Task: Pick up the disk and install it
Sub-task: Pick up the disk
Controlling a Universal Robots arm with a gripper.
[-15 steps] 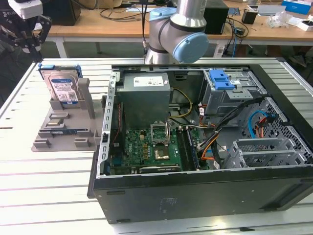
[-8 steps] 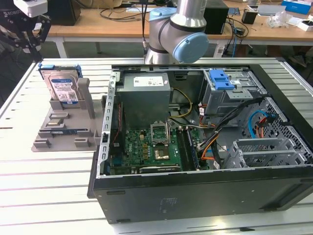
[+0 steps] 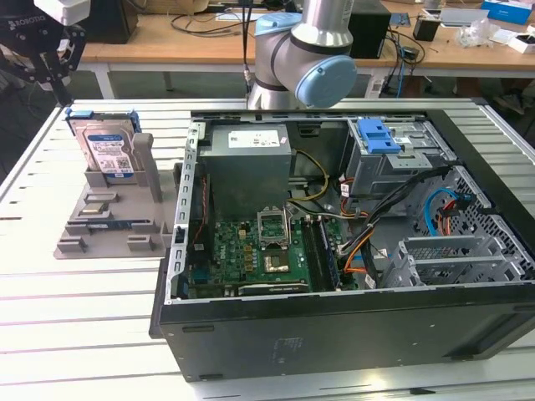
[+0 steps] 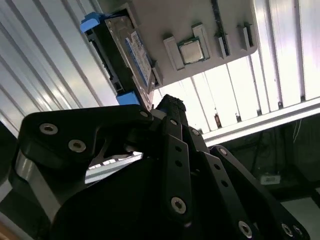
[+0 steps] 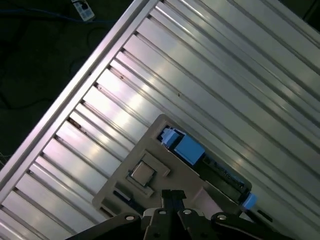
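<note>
The disk stands on edge in a grey plastic holder on the slatted aluminium tabletop, at the exterior view's left and just beside the open computer case; its white label with a blue band faces outward, and blue rails frame its edges. The end effector hangs above the disk and clear of it; in both wrist views its black fingers lie drawn together at the tips with nothing between them. In the second wrist view a square processor chip sits in a pocket of the holder, near the disk. Inside the case lie a green motherboard, a large grey power-supply box with a white sticker, and a grey drive cage topped by a blue latch; coloured cables run between them. The arm's silver and pale-blue joints rise behind the case; a wooden bench with loose equipment stands further back.
</note>
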